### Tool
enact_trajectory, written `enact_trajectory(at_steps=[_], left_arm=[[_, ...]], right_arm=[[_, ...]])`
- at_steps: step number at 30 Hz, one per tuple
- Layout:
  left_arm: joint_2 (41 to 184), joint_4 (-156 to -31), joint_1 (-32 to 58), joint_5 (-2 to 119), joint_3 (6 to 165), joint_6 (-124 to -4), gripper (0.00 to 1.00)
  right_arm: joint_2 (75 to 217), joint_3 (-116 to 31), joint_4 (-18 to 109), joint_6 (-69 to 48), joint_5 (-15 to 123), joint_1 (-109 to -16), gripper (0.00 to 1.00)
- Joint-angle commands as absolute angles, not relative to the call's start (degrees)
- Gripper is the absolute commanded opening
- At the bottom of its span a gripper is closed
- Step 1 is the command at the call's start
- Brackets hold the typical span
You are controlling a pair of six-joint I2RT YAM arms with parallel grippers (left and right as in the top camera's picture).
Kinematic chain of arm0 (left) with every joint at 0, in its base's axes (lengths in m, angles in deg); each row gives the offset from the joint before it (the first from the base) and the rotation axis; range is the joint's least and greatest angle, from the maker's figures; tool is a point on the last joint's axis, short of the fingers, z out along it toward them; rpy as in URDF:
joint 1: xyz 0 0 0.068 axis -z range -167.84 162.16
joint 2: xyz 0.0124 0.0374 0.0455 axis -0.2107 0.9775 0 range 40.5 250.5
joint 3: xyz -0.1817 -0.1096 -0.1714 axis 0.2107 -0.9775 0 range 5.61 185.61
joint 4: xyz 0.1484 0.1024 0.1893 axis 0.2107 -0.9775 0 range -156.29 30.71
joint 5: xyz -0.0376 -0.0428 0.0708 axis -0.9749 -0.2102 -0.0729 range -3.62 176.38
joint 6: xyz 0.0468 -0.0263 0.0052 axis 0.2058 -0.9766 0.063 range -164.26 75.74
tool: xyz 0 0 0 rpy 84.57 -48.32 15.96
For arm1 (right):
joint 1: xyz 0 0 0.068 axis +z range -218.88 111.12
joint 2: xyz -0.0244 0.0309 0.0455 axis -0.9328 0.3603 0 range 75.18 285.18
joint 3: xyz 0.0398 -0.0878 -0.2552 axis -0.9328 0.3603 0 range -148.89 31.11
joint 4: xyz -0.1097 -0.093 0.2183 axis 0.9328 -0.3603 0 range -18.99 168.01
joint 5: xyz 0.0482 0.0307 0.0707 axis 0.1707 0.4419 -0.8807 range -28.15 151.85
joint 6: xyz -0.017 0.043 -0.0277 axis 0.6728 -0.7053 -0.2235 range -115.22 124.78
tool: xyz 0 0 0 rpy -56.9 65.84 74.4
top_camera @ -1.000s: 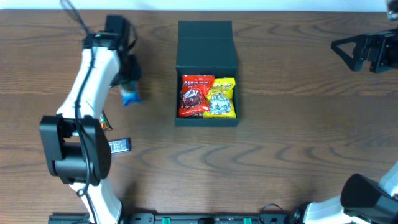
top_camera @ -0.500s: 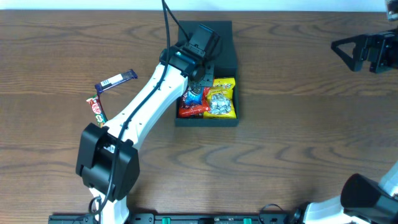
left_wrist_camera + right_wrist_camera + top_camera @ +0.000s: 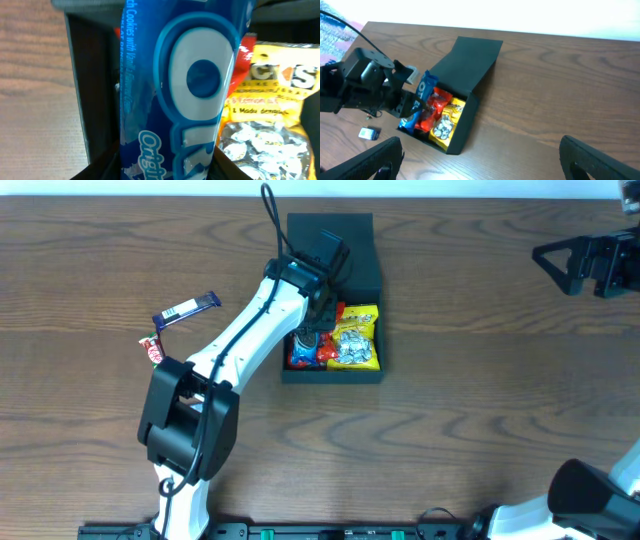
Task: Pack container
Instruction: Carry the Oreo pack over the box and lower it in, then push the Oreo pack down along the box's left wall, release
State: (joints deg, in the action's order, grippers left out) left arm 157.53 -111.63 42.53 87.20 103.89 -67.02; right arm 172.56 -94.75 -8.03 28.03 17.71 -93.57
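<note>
Container (image 3: 340,377) left wall: left hand (image 3: 310,340) holds blue packet (image 3: 175,100) alongside

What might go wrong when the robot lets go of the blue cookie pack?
The blue cookie pack, held by the left gripper, hangs tilted near the left side of the box, so it might catch on the wall or tip out. The red packet and yellow packet seem to cover most of the floor, so the pack may land on top, stick up and stop the lid from closing.
</note>
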Motion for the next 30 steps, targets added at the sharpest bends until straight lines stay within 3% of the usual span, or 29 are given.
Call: enact_trajectory(at_steps=[1,16,17,20,21,30], left_arm=[[158.6,-112.1,42.0,88.2,104.3,-69.7,0.12],[161.1,-115.1,41.4,85.9,104.2,-72.2,0.13],[161.1,-115.0,41.4,85.9,104.2,-72.5,0.17],[161.1,-115.0,41.2,85.5,104.2,-73.2,0.47],[161.1,-115.0,41.2,85.3,104.3,-73.6,0.52],[156.9,-114.7,39.1,85.8,109.8,-72.7,0.66]], right_arm=[[172.7,-94.7,-8.2,28.4,16.4,-93.9,0.99],[172.7,-94.7,-8.1,28.2,16.4,-93.9,0.99],[172.7,-94.7,-8.1,28.0,16.4,-93.9,0.99],[172.7,-94.7,-8.1,28.0,16.4,-93.9,0.99],[172.7,-94.7,-8.1,28.0,16.4,-93.9,0.99],[172.7,-94.7,-8.1,28.0,16.4,-93.9,0.99]])
